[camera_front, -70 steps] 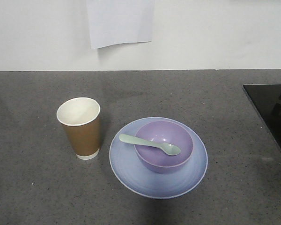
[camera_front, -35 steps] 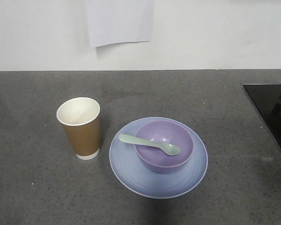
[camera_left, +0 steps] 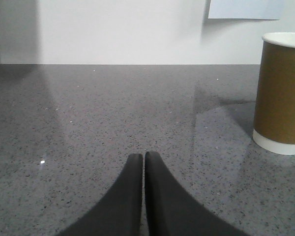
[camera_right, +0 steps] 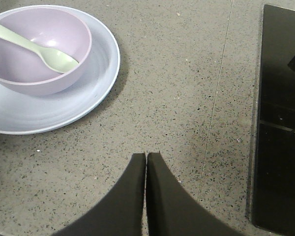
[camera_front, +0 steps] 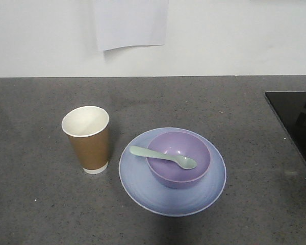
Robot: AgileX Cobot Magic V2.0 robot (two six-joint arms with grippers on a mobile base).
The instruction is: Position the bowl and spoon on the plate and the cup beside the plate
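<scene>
The spoon lies across the bowl, its scoop inside and its handle sticking out toward the cup. The bowl sits on the plate. The cup stands upright just beside the plate, not touching it. So the job looks done.

The right gripper is nearer the plate. The left gripper is nearer the cup. Both have their jaws pressed together and hold nothing.
</scene>
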